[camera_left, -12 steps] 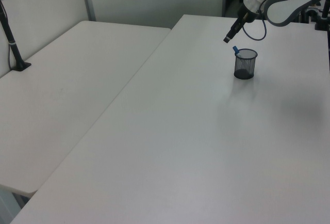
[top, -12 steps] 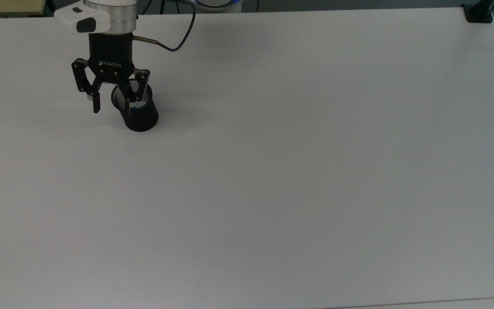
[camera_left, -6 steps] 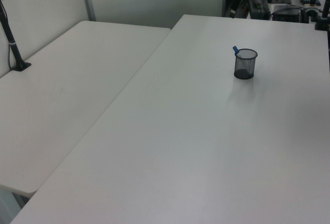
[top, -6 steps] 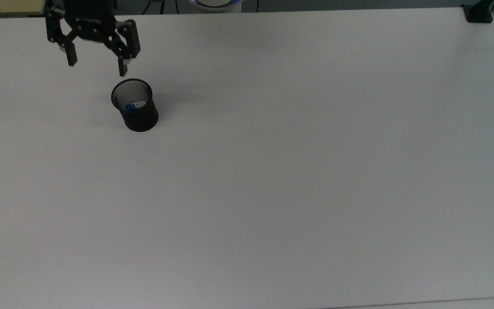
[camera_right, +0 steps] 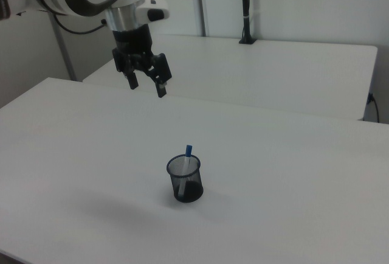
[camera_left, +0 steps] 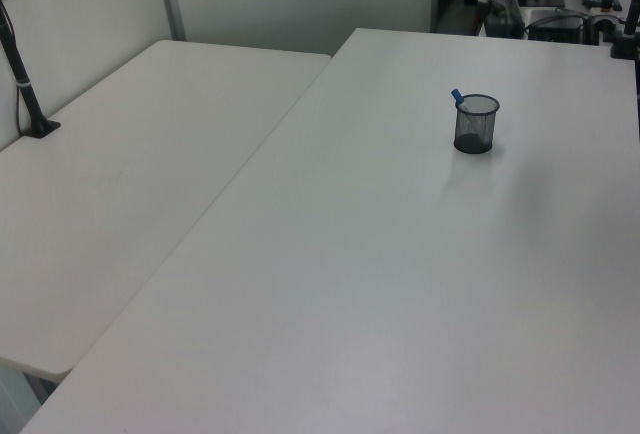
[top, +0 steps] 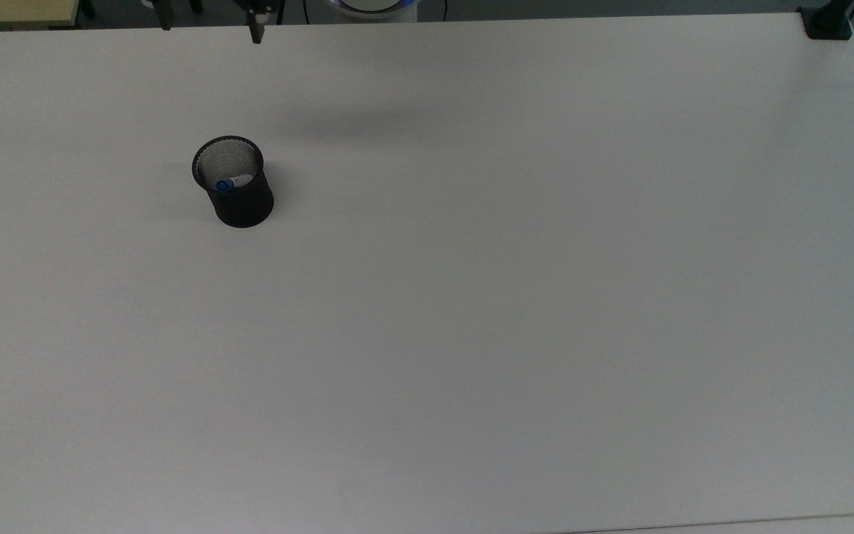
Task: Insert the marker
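Right, marker [top: 230,183] sits inside the black mesh cup [top: 242,200], leaning against the cup wall; in the right view [camera_right: 188,152] its blue end pokes up just past the rim, on the far side of the cup [camera_right: 185,180], and in the left view [camera_left: 456,97] that blue end sticks out at the cup's [camera_left: 475,124] upper left edge. Cup stands upright on the white desk [top: 516,297], toward the top view's left and in its upper half. Gripper [camera_right: 146,84] hangs in the air well above the desk and well apart from the cup, toward the right view's upper left; fingers [camera_right: 161,90] are spread wide with nothing between them. In the top view the two fingertips [top: 254,33] just cross the upper edge, above and apart from the cup. A soft shadow lies on the desk to the top view's right of the cup. A second white desk [camera_left: 120,184] adjoins on the left view's left, with a black clamp post [camera_left: 30,104] at its edge.
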